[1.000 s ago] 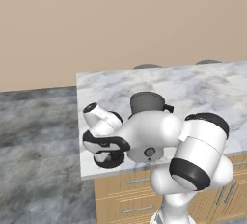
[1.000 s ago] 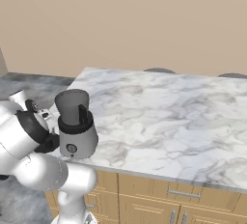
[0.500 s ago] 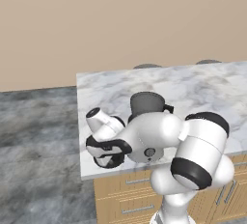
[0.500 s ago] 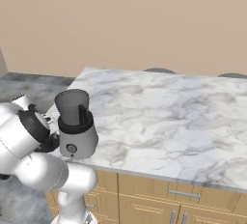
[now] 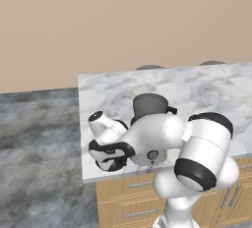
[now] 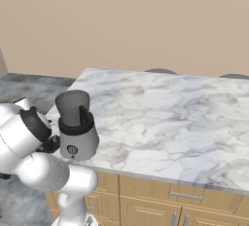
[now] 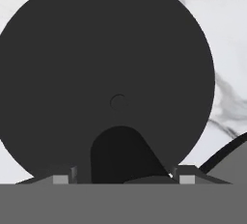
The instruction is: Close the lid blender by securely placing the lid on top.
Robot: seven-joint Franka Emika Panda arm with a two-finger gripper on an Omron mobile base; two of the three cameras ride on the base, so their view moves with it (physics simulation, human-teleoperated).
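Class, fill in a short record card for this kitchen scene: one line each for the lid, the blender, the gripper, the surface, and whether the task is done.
lid: black round disc with a small centre knob, lying flat on the marble, directly under the gripper
blender: silver-grey base, dark jar open on top, near the counter's front corner
gripper: low over the lid; finger tips at its near edge; open or shut unclear
surface: white marble counter over wooden drawers
task done: no, the jar has no lid
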